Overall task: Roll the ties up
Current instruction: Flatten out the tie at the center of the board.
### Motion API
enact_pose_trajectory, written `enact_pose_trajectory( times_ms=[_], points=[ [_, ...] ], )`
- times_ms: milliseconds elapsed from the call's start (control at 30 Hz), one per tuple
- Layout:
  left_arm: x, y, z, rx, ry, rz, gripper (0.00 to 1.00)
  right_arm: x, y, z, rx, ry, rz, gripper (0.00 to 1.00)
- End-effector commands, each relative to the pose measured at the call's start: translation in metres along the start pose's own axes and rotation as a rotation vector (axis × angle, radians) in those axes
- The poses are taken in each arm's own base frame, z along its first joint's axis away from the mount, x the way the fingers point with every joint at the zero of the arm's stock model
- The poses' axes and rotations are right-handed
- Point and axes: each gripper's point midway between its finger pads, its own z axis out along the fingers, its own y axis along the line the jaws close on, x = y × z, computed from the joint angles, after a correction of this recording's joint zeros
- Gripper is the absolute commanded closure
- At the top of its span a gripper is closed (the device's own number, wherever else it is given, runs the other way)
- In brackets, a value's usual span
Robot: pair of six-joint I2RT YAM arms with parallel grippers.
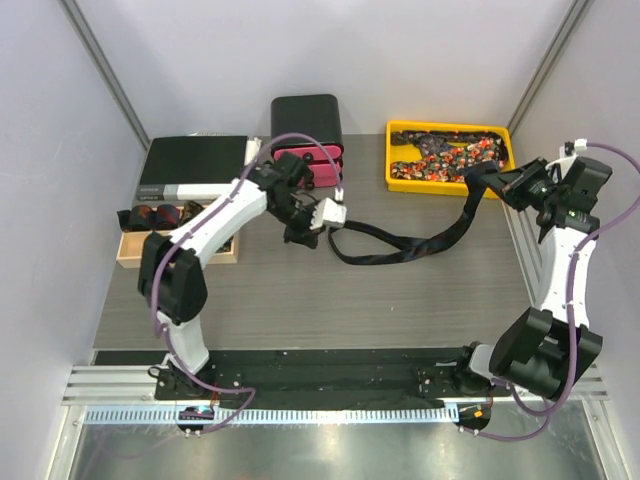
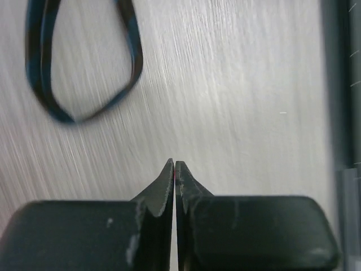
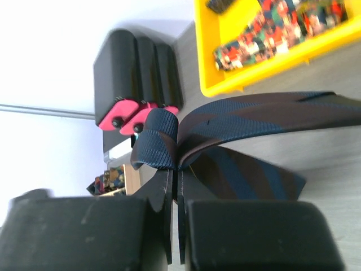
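The task looks only partly done. One long dark navy tie [image 1: 430, 243] lies unrolled, running from the counter's middle out towards 2 o'clock. There the right tool [image 3: 175, 178] is clamped on a bunched fold of it and holds that end off the surface. The left tool [image 2: 175, 166] sits near the middle, pinched closed on nothing. The tie's slack loop lies apart from it, at about 11 o'clock in its wrist view.

More speckled ties [image 1: 450, 152] wait loose in the yellow tray [image 1: 440, 188] at 1 o'clock. A few finished coils [image 1: 160, 215] sit in the wooden box [image 1: 135, 258] at 9 o'clock. By my reckoning most of the rolling remains.

Plain white walls [image 1: 300, 50] enclose the cell. The counter [image 1: 350, 310] is grey with a wood grain. A flat black box [image 1: 195, 165] is at 11 o'clock, and a black case with pink ends [image 1: 306, 120] at 12.
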Motion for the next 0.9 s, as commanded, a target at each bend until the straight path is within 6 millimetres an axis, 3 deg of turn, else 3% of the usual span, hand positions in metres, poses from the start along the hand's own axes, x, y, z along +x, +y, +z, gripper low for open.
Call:
enact_pose_trajectory(
  times_ms=[0,33,67,133,167,233,367,400,433,467,533,633,733,867],
  points=[
    [0.035,-0.025,-0.023,0.027,0.053,-0.424,1.00,0.021,-0.037,0.015,0.050,0.046,0.077,0.99],
    [0.044,-0.020,-0.029,0.013,0.044,-0.476,1.00,0.030,-0.052,0.022,0.072,0.071,0.102,0.99],
    [0.041,-0.020,-0.030,0.029,0.000,-0.482,0.98,0.033,-0.058,0.025,0.080,0.080,0.110,0.99],
    [0.033,-0.020,-0.035,0.009,-0.061,-0.409,0.77,0.038,-0.068,0.030,0.090,0.096,0.116,0.99],
    [0.030,-0.014,-0.033,-0.025,-0.080,-0.358,0.60,0.040,-0.072,0.032,0.095,0.103,0.115,0.99],
    [0.023,-0.002,-0.022,-0.112,-0.063,-0.220,0.55,0.042,-0.071,0.031,0.090,0.109,0.119,0.99],
    [0.016,0.009,0.007,-0.079,-0.004,-0.043,0.47,0.040,-0.064,0.027,0.074,0.101,0.105,0.99],
    [0.006,0.019,0.007,-0.088,-0.005,-0.015,0.45,0.039,-0.062,0.026,0.070,0.096,0.100,0.99],
    [0.005,0.015,0.016,-0.041,0.019,0.016,0.40,0.039,-0.060,0.025,0.064,0.096,0.096,0.99],
    [0.010,0.016,0.031,0.005,0.036,0.012,0.29,0.040,-0.060,0.025,0.064,0.098,0.094,0.99],
    [-0.001,0.029,0.043,0.007,0.039,0.050,0.28,0.041,-0.058,0.023,0.059,0.098,0.086,0.99],
    [0.002,0.046,0.070,-0.006,0.058,0.088,0.29,0.043,-0.059,0.022,0.061,0.107,0.077,0.99],
    [0.014,0.055,0.092,-0.006,0.117,0.134,0.33,0.043,-0.057,0.020,0.058,0.107,0.062,0.99],
    [0.037,0.062,0.105,0.005,0.209,0.153,0.40,0.040,-0.055,0.020,0.055,0.099,0.042,0.99]
  ],
)
